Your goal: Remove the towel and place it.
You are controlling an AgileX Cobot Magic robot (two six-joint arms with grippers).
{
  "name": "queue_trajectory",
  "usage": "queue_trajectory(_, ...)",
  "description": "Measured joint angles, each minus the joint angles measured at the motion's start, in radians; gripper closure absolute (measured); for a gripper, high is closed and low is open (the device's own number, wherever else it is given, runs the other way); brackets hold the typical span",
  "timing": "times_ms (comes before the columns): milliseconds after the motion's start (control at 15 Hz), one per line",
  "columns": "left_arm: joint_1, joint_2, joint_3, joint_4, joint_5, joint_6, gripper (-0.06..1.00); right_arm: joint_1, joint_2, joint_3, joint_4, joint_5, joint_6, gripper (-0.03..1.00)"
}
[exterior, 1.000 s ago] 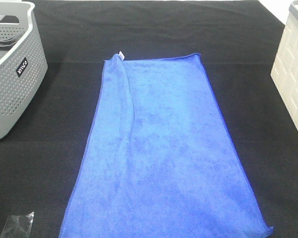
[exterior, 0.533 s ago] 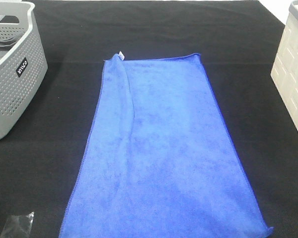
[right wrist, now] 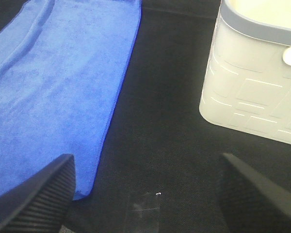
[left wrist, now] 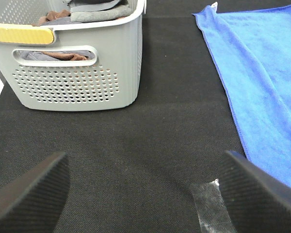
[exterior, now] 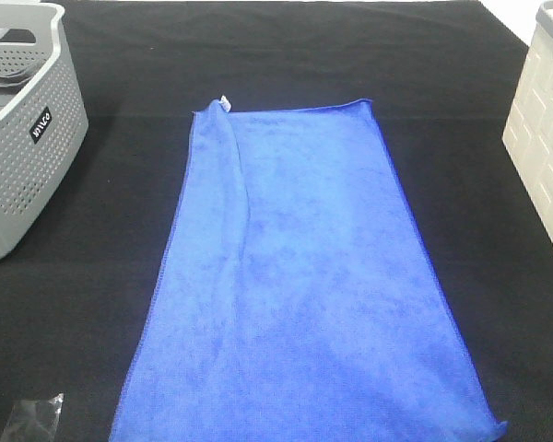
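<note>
The towel (exterior: 295, 276) is a bright royal-blue cloth spread flat and lengthwise down the middle of the black table, with a soft ridge along its left side and a small white tag (exterior: 223, 100) at its far left corner. Neither gripper shows in the exterior high view. In the left wrist view my left gripper (left wrist: 145, 199) stands open over bare black mat, with the towel (left wrist: 262, 73) off to one side and nothing between the fingers. My right gripper (right wrist: 145, 194) is open too, one fingertip (right wrist: 34, 194) just over the towel's (right wrist: 53, 87) near corner, holding nothing.
A grey perforated basket (exterior: 28, 138) with folded clothes inside stands at the far left, also in the left wrist view (left wrist: 77, 73). A white basket (exterior: 544, 129) stands at the right edge (right wrist: 252, 87). A strip of clear tape (exterior: 32, 419) lies on the mat at the front left.
</note>
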Motion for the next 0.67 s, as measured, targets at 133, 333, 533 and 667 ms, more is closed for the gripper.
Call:
queue_trajectory(133, 0.000, 0.000, 0.000, 0.003, -0.001, 0.000, 0.16, 0.000, 0.000, 0.000, 0.000, 0.000, 0.000, 0.22)
queue_trajectory(333, 0.012, 0.000, 0.000, 0.002, -0.001, -0.001, 0.16, 0.000, 0.000, 0.000, 0.000, 0.000, 0.000, 0.22)
queue_trajectory(533, 0.037, 0.000, 0.000, 0.002, -0.001, -0.001, 0.16, 0.000, 0.000, 0.000, 0.001, 0.000, 0.000, 0.22)
queue_trajectory(667, 0.036, 0.000, 0.000, 0.001, -0.001, -0.001, 0.16, 0.000, 0.000, 0.000, 0.001, 0.000, 0.000, 0.22)
